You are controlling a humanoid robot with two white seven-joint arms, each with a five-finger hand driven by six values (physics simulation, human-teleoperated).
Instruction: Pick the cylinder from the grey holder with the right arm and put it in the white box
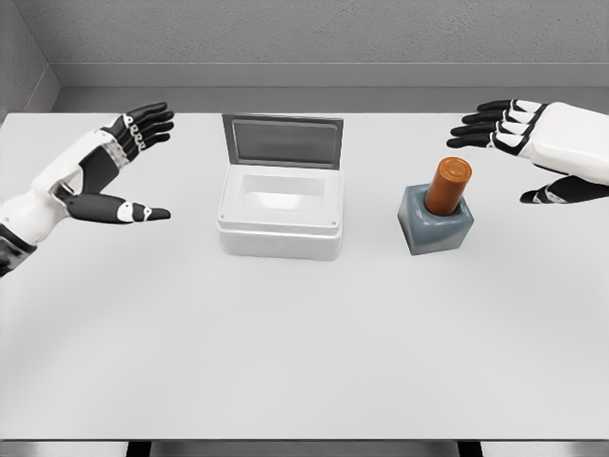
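Observation:
An orange-brown cylinder stands upright in the grey holder right of the table's middle. The white box sits at the centre with its lid raised at the back, and its inside holds nothing. My right hand hovers to the right of the cylinder and slightly above it, fingers spread, thumb low, a clear gap between them and the cylinder. At the far left my left hand hangs open, well away from the box.
Everything rests on the white table. A grey wall runs behind it. The table's front edge shows at the bottom of the view.

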